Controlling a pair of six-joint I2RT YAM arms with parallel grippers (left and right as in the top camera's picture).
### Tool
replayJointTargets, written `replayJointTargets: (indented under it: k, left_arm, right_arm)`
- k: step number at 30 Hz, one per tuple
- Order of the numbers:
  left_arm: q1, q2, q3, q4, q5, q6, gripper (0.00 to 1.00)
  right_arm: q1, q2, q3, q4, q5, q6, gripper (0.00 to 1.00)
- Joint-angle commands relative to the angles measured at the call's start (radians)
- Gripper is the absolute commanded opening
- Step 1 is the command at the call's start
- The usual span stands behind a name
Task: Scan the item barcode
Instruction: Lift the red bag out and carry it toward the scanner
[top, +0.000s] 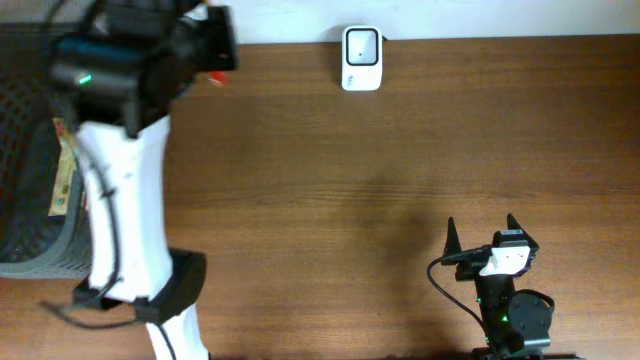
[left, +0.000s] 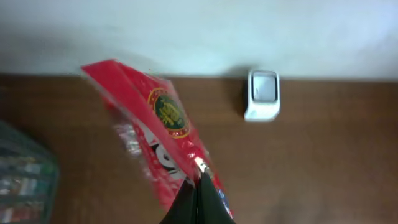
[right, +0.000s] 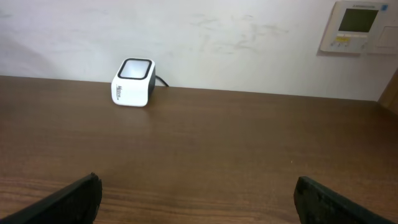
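Overhead, the left arm (top: 125, 200) reaches toward the far-left back of the brown wooden surface (top: 350, 200), jaws clamped on a red plastic packet (left: 155, 137), well left of the white cube-shaped scanner (top: 361, 58). The right arm (top: 510, 310) sits at the near edge, jaws spread wide.

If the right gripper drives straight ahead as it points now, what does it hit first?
Probably nothing before the wall: bare table lies ahead of the open right gripper. The scanner sits left of that line.
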Motion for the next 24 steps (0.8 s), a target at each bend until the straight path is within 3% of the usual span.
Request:
replayJointTargets:
  k: [1,11,24]
  left_arm:
    - [-0.064,0.113,0.002,-0.031,0.008,-0.002,0.0]
    - [-0.198,0.438,0.001,-0.098,0.011,-0.002,0.0]
    - [-0.241,0.469,0.003,-0.141,0.012,-0.001,0.0]
  right_arm:
    - [-0.005,-0.006,-0.008,-0.004,0.005,0.008,0.98]
    - [-0.005,-0.006,-0.008,-0.004,0.005,0.008,0.98]
    - [-0.005,-0.006,-0.008,-0.004,0.005,0.008,0.98]
